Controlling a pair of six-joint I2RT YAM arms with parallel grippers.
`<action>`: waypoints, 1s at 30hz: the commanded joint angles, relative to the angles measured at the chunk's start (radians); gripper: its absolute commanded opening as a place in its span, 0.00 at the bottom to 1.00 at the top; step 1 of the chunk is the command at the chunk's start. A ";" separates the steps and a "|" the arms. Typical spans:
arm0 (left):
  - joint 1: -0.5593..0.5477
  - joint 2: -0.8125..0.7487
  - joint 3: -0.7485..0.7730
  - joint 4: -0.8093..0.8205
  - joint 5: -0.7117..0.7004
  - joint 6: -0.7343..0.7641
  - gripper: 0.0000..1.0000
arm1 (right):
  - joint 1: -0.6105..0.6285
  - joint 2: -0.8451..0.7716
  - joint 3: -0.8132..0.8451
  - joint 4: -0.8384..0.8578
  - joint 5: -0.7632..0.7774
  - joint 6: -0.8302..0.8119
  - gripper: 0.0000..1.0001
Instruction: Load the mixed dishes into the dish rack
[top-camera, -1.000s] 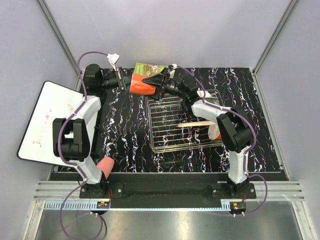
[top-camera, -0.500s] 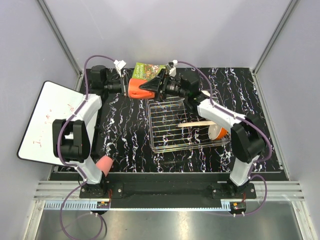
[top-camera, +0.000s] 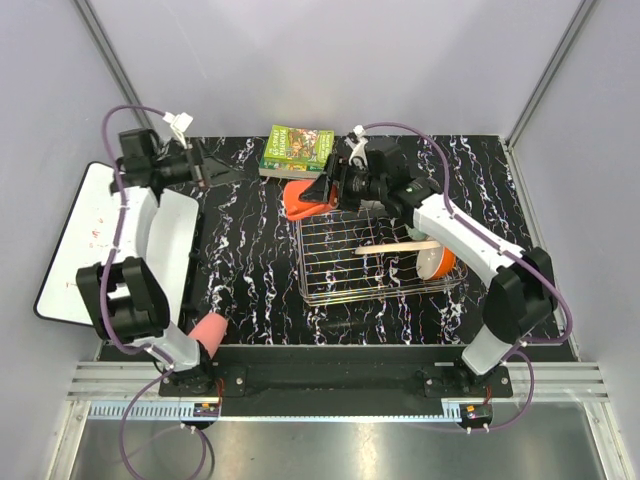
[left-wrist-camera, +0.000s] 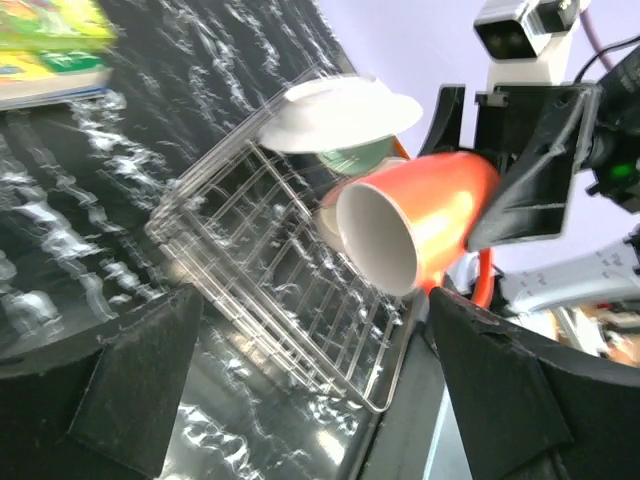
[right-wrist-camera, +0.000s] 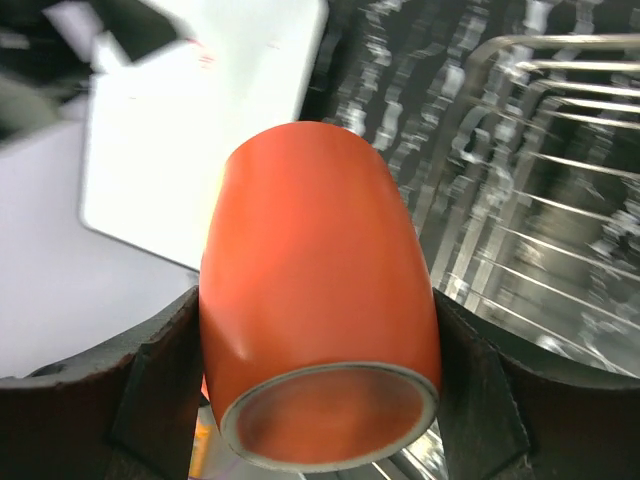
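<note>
My right gripper (top-camera: 318, 190) is shut on an orange-red cup (top-camera: 297, 198), held on its side above the far-left corner of the silver wire dish rack (top-camera: 340, 270). In the right wrist view the cup (right-wrist-camera: 318, 300) fills the space between both fingers (right-wrist-camera: 160, 390), base toward the camera. My left gripper (top-camera: 205, 168) is open and empty at the far left; its view shows the cup's white inside (left-wrist-camera: 378, 238). A plate on edge (top-camera: 395, 247) and an orange bowl (top-camera: 438, 264) stand in the rack. A white plate (left-wrist-camera: 340, 110) covers a pale green bowl (left-wrist-camera: 355, 158). A pink cup (top-camera: 210, 330) lies near my left base.
A green book (top-camera: 297, 148) lies at the far edge of the black marbled table, just behind the held cup. A white board (top-camera: 100, 250) with red scribbles lies at the left under my left arm. Grey walls close in the far side and both sides.
My left gripper opened, let go of the cup and drew back to the left. My right gripper kept the cup and carried it nearer, over the rack's far-left corner.
</note>
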 joint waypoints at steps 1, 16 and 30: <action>0.062 -0.062 0.117 -0.443 -0.009 0.347 0.99 | -0.004 0.000 0.188 -0.214 0.097 -0.163 0.00; 0.113 -0.093 0.152 -0.984 -0.387 0.939 0.99 | 0.147 0.377 0.702 -0.774 0.564 -0.416 0.00; 0.113 -0.126 0.110 -1.175 -0.593 1.207 0.99 | 0.164 0.569 0.824 -0.817 0.681 -0.485 0.00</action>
